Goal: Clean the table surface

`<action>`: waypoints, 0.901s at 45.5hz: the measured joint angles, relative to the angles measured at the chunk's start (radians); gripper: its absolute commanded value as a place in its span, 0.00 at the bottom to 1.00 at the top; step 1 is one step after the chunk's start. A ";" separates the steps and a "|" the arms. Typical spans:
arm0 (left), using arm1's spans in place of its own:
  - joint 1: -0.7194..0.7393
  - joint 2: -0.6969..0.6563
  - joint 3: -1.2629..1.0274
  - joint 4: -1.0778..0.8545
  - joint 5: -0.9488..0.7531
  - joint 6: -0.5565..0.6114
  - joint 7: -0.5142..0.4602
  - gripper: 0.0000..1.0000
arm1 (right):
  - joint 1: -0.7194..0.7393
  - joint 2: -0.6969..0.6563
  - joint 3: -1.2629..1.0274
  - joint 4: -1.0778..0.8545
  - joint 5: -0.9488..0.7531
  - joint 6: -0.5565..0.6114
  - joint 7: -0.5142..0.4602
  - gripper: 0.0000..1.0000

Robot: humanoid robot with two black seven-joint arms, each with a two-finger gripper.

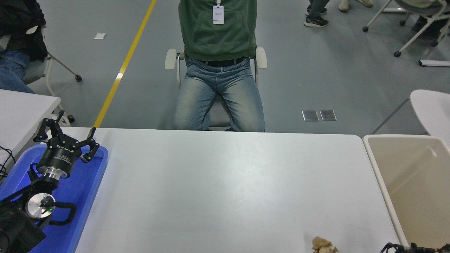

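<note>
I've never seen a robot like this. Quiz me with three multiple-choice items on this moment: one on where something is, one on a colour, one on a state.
1. Where does the crumpled tan wad lie on the table surface?
A. far left corner
B. near edge, toward the right
C. dead centre

2. What colour is the tray under the left gripper?
A. blue
B. red
C. beige

3. How do the left gripper's jaws stand?
A. clamped on a cloth
B. shut tight
C. spread open, holding nothing

Answers: 1 B, the wad sits at the picture's bottom, near the beige bin. 2 A, the tray is bright blue. 3 C, the black jaws splay apart with nothing between them.
</note>
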 measured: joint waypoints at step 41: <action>0.000 0.000 0.000 0.000 0.000 0.000 0.000 1.00 | 0.247 -0.558 0.213 0.000 0.405 0.373 0.045 0.00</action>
